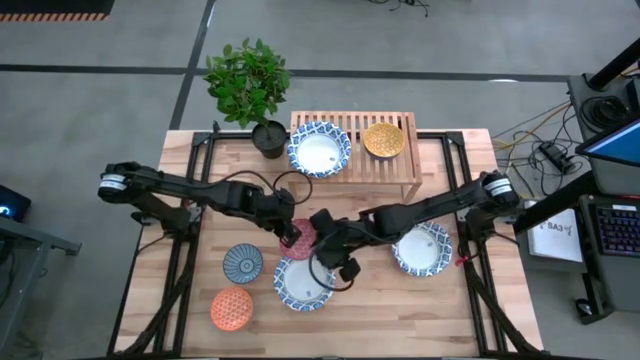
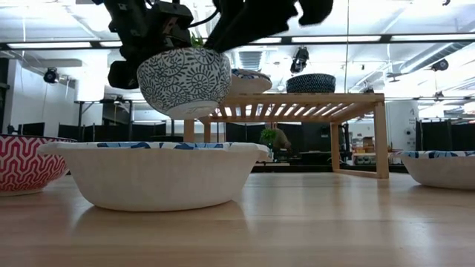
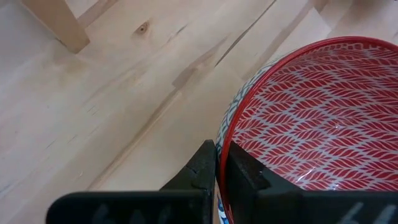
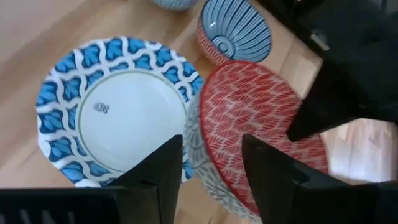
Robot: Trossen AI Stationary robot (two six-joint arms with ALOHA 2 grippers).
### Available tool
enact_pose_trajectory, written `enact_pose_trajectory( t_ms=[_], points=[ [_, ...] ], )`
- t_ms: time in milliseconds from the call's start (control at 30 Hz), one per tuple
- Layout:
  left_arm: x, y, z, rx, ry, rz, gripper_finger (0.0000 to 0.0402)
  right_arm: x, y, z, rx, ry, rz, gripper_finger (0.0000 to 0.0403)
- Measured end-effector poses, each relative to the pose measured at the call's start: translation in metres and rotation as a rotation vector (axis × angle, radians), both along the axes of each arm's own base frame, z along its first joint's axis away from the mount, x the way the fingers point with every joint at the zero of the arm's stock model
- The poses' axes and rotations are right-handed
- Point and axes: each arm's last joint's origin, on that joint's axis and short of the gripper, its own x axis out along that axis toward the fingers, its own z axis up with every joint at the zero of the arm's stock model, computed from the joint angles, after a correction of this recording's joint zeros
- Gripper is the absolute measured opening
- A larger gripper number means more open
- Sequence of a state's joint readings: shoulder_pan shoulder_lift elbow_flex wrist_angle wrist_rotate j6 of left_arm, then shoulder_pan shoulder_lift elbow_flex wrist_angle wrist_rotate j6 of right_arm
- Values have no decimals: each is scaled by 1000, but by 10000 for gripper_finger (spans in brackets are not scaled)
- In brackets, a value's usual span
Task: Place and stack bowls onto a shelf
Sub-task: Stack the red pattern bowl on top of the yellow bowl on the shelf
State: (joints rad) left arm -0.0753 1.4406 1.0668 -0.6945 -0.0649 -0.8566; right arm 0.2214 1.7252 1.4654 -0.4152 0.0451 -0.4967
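**Red bowl held above the bench**

The red bowl (image 1: 300,240) is clamped at its rim by the left pincer (image 3: 216,180) and held off the bench (image 1: 440,310), beside a blue-rimmed bowl (image 4: 115,112). The right pincer (image 4: 211,165) is spread apart just over the red bowl

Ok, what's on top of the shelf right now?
On the shelf sit two bowls: a wide blue-rimmed bowl and a smaller orange bowl. Whether anything lies beneath them on the slats cannot be seen.
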Motion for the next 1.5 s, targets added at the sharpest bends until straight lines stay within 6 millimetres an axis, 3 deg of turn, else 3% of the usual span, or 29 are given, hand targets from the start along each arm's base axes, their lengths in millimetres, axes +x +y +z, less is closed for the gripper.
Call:
enact_pose_trajectory(
  t_ms=[267, 567, 767, 1267, 1500],
  points=[
    [1, 0, 0, 4, -10, -9, 4, 10, -8, -19, -76, 37, 47, 141],
    [4, 0, 2, 26, -44, -27, 6, 13, -8, -25, -93, 42, 132, 23],
    [6, 0, 4, 36, -74, -53, 25, 12, -8, -24, -76, 59, 129, 16],
    [7, 0, 5, 76, -87, -105, 158, 12, -11, -22, -90, 63, 93, 12],
    [2, 0, 15, 108, -125, -138, 191, 8, -11, -25, -72, 120, 67, 12]
  ],
)
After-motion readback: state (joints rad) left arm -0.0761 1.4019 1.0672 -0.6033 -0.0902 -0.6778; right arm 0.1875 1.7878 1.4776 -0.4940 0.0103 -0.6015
